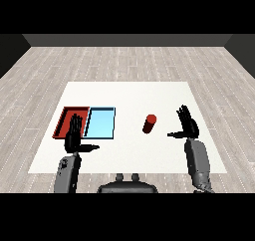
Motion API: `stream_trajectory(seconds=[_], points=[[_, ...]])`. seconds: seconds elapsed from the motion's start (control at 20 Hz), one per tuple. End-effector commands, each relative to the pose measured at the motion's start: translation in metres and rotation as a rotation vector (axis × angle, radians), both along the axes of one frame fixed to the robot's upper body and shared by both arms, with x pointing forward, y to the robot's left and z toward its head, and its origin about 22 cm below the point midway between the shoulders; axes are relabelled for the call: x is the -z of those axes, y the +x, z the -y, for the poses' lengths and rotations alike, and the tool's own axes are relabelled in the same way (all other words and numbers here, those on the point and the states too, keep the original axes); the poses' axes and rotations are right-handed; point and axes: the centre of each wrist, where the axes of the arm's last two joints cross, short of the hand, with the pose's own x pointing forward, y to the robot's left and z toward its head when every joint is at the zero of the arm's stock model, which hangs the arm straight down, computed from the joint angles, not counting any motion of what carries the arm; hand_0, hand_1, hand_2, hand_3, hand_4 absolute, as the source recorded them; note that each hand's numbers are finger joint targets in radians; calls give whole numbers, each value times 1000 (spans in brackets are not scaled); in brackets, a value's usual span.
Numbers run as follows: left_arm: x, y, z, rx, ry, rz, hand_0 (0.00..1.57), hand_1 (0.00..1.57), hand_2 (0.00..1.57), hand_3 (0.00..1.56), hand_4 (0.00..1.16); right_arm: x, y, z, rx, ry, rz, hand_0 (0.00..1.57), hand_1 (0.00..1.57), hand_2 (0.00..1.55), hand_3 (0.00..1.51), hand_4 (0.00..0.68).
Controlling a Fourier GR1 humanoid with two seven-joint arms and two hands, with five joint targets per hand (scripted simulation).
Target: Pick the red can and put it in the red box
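A red can (149, 124) stands upright on the white table, right of the two trays. The red tray (66, 116) lies at the left, partly covered by my left hand (74, 138), which is open with straight fingers and its thumb out to the right. My right hand (188, 126) hovers to the right of the can, apart from it, open with fingers straight up and the thumb pointing toward the can. Neither hand holds anything.
A light blue tray (100, 123) lies directly right of the red tray, between it and the can. The white table (129, 95) stretches beyond the trays; wooden floor surrounds it.
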Motion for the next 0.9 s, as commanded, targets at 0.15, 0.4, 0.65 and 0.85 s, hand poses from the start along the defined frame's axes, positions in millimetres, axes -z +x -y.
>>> stream_trajectory(seconds=[0.15, 0.4, 0.65, 0.85], points=[[12, -16, 19, -20, 11, -1, 0, 0, 0, 0, 0, 12, 0, -29, -30, 85, -33, 0, 0, 0, 0, 0], [7, 1, 19, -7, 16, -11, 0, 0, 0, 0, 0, 36, 18, -52, -36, 113, -70, 0, 0, 0, 0, 0], [-5, 14, 8, -10, 17, -9, 0, 0, 0, 0, 0, 30, 14, -43, -45, 128, -91, 0, 0, 0, 0, 0], [-6, 2, 18, -6, -15, 4, 0, 0, 0, 0, 0, 59, 25, -64, -38, 155, -105, 0, 0, 0, 0, 0]])
